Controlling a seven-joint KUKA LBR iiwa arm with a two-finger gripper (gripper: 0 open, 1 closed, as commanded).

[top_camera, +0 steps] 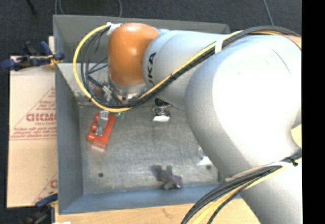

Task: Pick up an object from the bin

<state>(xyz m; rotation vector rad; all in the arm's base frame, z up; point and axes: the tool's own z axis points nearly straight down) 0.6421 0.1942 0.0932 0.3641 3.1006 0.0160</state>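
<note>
The gripper, open or clenched I cannot tell, hangs over the orange-red block by the bin's left wall; it looks light, stiff, smooth, best taken across its narrow sides.

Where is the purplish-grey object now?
The purplish-grey object lies at the camera view's bottom centre, by the bin's lower wall, right of the orange-red block.

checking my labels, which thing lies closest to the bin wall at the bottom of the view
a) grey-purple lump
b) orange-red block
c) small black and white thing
A: the grey-purple lump lies lowest in the view, while the orange-red block sits at the left and the small black and white thing lies farther up.
</note>
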